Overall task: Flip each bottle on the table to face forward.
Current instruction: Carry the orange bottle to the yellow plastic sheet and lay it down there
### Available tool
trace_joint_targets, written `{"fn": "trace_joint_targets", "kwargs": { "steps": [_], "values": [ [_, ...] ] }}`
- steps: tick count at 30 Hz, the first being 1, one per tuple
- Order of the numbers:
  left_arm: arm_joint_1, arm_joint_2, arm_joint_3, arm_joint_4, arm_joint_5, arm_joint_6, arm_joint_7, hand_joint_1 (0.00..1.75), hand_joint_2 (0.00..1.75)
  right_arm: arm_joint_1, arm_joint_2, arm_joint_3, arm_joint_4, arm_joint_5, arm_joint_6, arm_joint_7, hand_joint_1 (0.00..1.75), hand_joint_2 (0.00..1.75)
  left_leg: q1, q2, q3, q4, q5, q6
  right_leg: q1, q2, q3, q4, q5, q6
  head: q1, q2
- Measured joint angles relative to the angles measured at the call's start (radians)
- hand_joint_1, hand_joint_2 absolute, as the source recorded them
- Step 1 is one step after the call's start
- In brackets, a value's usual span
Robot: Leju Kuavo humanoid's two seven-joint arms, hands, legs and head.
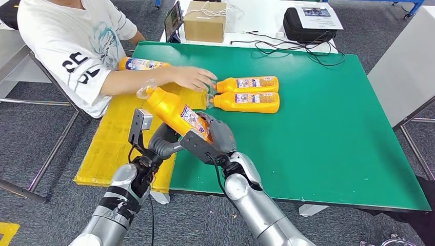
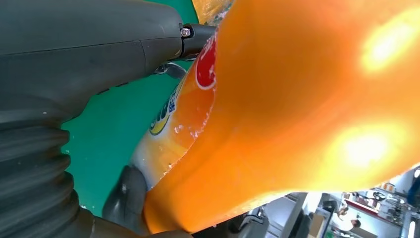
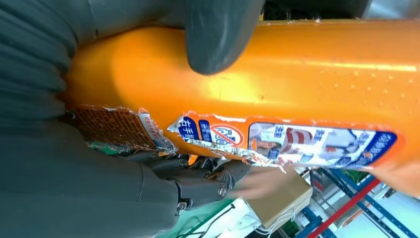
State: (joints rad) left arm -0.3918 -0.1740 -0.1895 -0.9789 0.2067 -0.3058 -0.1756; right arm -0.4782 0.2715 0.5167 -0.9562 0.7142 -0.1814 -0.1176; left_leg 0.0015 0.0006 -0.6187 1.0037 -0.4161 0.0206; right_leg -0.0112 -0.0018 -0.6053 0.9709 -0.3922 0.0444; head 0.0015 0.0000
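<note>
An orange bottle (image 1: 172, 108) with a torn label is held tilted above the table's near-left corner, its clear cap pointing up and away to the left. Both my hands are at its lower end: my left hand (image 1: 163, 139) open on the left, my right hand (image 1: 218, 136) gripping from the right. In the left wrist view the bottle (image 2: 307, 109) lies close against my left hand (image 2: 74, 59). In the right wrist view my right hand (image 3: 74, 188) wraps the bottle (image 3: 297, 64), thumb (image 3: 218, 34) pressed on its side. Two more orange bottles (image 1: 247, 84) (image 1: 246, 101) lie side by side, labels up, on the green table (image 1: 318, 133).
A seated person reaches a hand (image 1: 192, 77) to the caps of the two lying bottles. Another bottle (image 1: 141, 64) lies behind that forearm. A yellow mat (image 1: 118, 138) lies on the left part of the table. Beyond the far edge stand a cardboard box (image 1: 205, 20), black case (image 1: 308, 25) and cables.
</note>
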Motion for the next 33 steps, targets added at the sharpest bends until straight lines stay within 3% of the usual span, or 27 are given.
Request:
{"fn": "trace_joint_targets", "kwargs": {
  "steps": [22, 23, 26, 27, 33],
  "values": [
    [0.054, 0.052, 0.006, -0.031, 0.138, -0.056, -0.002, 0.0, 1.75, -0.097, -0.022, 0.178, 0.224, 0.065, 0.143, -0.005, 1.75, 1.75, 0.0, 0.0, -0.001, 0.0, 0.0, 0.0, 0.0, 0.0, -0.001, 0.0, 0.0, 0.0, 0.0, 0.0],
    [0.054, 0.055, 0.007, -0.032, 0.137, -0.056, -0.002, 0.21, 1.75, -0.1, -0.025, 0.183, 0.232, 0.066, 0.146, -0.003, 1.75, 1.75, 0.0, 0.001, -0.001, 0.0, 0.0, 0.0, 0.0, 0.0, -0.002, 0.0, 0.0, 0.0, 0.0, 0.0],
    [0.055, 0.059, 0.008, -0.035, 0.138, -0.061, -0.005, 1.51, 1.75, -0.11, -0.032, 0.194, 0.251, 0.067, 0.152, -0.001, 1.75, 1.75, 0.0, 0.0, -0.001, 0.0, 0.0, 0.0, 0.0, 0.0, -0.002, 0.0, 0.0, 0.0, 0.0, 0.0],
    [0.054, 0.06, 0.009, -0.038, 0.139, -0.064, -0.008, 1.75, 1.75, -0.111, -0.034, 0.196, 0.257, 0.066, 0.153, 0.001, 1.75, 1.75, 0.0, 0.0, -0.001, 0.0, 0.0, 0.0, 0.0, 0.0, -0.002, 0.0, 0.0, 0.0, 0.0, 0.0],
    [0.057, 0.061, 0.017, -0.061, 0.167, -0.075, -0.015, 1.75, 1.75, -0.111, -0.04, 0.201, 0.269, 0.05, 0.145, 0.019, 1.75, 1.75, 0.0, 0.0, -0.002, 0.0, 0.0, 0.0, 0.0, 0.0, -0.002, 0.0, 0.0, 0.0, 0.0, 0.0]
  ]
}}
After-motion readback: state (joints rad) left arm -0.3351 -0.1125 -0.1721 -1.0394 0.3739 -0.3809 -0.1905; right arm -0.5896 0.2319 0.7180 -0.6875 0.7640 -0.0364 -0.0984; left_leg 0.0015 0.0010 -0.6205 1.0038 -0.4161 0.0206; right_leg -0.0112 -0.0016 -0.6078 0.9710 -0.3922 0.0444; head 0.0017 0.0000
